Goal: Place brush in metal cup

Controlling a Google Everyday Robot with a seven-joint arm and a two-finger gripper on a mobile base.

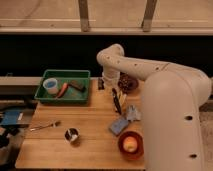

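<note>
My gripper (111, 89) hangs at the end of the white arm over the back middle of the wooden table, just right of the green tray. It is shut on the top of the brush (116, 101). The brush's slim black handle slants down and to the right beneath the gripper, and its head is hard to make out. The metal cup (72, 134) stands small and shiny near the table's front left, well apart from the gripper and with nothing in it that I can see.
The green tray (45, 95) holds a pale blue cup (50, 86), an orange item and a dark item. A silver fork (45, 126) lies left of the metal cup. A blue sponge (119, 125), grey cloth (133, 113), red bowl (121, 145) with fruit and dark bowl (128, 82) sit right.
</note>
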